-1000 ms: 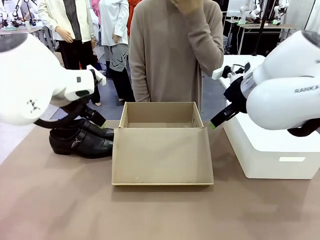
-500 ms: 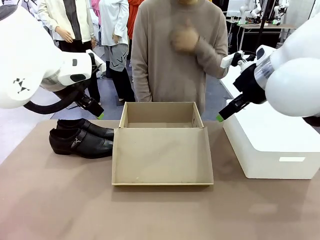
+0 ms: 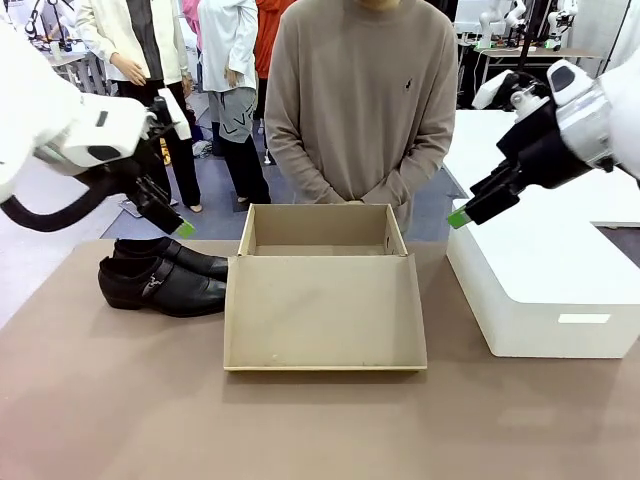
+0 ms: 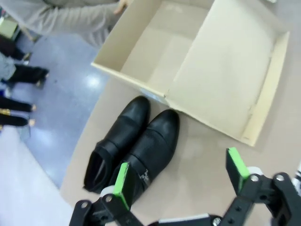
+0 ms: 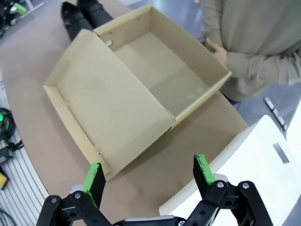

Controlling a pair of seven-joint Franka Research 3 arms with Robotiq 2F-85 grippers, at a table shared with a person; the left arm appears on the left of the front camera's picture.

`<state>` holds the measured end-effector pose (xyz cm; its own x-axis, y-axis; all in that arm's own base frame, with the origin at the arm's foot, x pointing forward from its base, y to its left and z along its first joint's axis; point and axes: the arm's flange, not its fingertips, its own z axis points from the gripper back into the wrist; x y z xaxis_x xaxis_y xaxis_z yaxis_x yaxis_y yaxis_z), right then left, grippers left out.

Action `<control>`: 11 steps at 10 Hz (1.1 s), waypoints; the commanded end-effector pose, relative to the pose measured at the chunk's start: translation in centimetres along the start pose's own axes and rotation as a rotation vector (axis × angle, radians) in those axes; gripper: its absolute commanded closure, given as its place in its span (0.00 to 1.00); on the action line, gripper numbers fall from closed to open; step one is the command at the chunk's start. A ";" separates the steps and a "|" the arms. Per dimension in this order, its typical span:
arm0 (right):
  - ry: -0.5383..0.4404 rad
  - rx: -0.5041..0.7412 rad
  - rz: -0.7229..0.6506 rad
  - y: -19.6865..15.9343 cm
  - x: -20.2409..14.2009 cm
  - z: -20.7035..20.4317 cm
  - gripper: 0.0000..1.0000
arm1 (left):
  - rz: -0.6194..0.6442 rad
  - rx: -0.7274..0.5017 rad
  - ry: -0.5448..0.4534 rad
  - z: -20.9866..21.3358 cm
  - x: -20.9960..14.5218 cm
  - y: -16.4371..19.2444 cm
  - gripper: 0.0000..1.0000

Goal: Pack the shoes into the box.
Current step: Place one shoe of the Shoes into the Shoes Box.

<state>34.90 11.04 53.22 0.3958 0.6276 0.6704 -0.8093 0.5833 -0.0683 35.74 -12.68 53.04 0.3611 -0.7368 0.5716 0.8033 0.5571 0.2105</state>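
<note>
Two glossy black shoes (image 3: pixel 160 276) lie side by side on the table, left of the box; the left wrist view has the shoes (image 4: pixel 136 150) below it, toes toward the box. The tan cardboard box (image 3: pixel 322 290) stands open and empty in the middle, its lid flap laid flat toward me. From the wrists the box (image 4: pixel 197 66) and box (image 5: pixel 136 89) look bare inside. My left gripper (image 3: pixel 178 228) hangs open above the shoes, its fingers (image 4: pixel 122 186) wide apart. My right gripper (image 3: pixel 462 215) hovers open, high at the box's right, its fingers (image 5: pixel 203 170) spread.
A large white block-like box (image 3: pixel 545 270) stands on the table at the right. A person in a beige sweater (image 3: pixel 360 100) stands behind the cardboard box, hands clasped at the far edge. The brown table's near half (image 3: pixel 300 430) is bare.
Both arms have risen and drawn outward, away from the table. The person's raised hand has come down to the waist. The shoes and the box have stayed put.
</note>
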 end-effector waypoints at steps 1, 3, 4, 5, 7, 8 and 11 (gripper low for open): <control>-0.074 0.108 0.059 -0.1 -3.3 0.1 0.00 | -0.028 -0.093 -0.059 1.3 -2.7 0.8 0.00; -0.113 0.142 0.080 -0.7 -4.0 0.6 0.00 | -0.032 -0.161 -0.132 2.2 -3.9 1.3 0.00; -0.126 0.148 0.080 -1.0 -4.2 0.9 0.00 | -0.018 -0.163 -0.133 2.3 -4.4 1.6 0.00; -0.131 0.141 0.066 -1.2 -4.4 1.1 0.00 | -0.010 -0.165 -0.130 2.1 -4.6 1.9 0.00; -0.129 0.128 0.052 -1.3 -4.6 1.1 0.00 | 0.000 -0.167 -0.129 1.8 -4.9 2.2 0.00; -0.125 0.128 0.051 -1.3 -4.6 1.1 0.00 | 0.001 -0.169 -0.124 1.6 -4.9 2.3 0.00; -0.107 0.119 0.024 -1.1 -4.6 1.3 0.00 | 0.017 -0.158 -0.117 2.2 -3.9 3.1 0.00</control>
<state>35.02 6.80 52.90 0.3443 0.5804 0.7379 -0.8621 0.5068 0.0036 35.87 -7.42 52.97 0.3415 -0.6744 0.6546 0.8574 0.5088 0.0769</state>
